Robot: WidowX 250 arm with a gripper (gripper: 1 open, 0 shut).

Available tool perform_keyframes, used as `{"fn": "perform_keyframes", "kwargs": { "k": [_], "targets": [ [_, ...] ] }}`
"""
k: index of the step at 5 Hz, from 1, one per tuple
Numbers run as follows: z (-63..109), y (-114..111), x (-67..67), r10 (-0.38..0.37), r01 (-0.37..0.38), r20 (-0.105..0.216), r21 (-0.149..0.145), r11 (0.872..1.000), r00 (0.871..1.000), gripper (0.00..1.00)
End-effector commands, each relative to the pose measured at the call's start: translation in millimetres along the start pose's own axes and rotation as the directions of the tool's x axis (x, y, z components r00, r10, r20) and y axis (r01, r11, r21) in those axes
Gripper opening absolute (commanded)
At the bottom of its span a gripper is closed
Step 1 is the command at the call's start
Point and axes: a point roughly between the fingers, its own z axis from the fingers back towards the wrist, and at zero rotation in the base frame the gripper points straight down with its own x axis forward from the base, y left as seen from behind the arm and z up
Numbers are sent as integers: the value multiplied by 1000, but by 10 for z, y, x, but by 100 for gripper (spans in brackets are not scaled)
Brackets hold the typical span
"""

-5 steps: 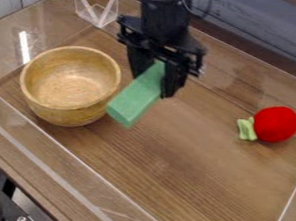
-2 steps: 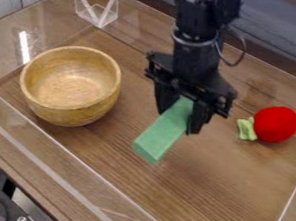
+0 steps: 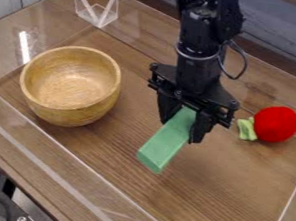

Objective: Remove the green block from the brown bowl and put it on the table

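Observation:
The green block (image 3: 164,146) is a long bar held tilted, its lower end close to or touching the wooden table (image 3: 222,196). My black gripper (image 3: 187,124) comes down from above and is shut on the block's upper end. The brown wooden bowl (image 3: 70,84) stands at the left, empty inside, well apart from the block and gripper.
A red strawberry-like toy (image 3: 273,123) with green leaves lies to the right of the gripper. A clear plastic wall (image 3: 125,216) runs around the table's edges, and a clear stand (image 3: 95,9) sits at the back left.
The gripper carried the green block from beside the bowl rightward to the middle of the table, then lowered it slightly toward the surface.

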Motion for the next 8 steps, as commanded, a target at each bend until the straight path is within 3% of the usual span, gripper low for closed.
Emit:
{"fn": "perform_keyframes", "kwargs": {
  "k": [1,4,5,8],
  "targets": [
    [37,-7,29,-6,6,16,2,1000,1000,0],
    [8,28,26,2,-2,-5,10,1000,1000,0],
    [68,50,51,16,-16,10,0,1000,1000,100],
    [201,166,141,43,-43,64,-1,999,997,100]
  ]
}}
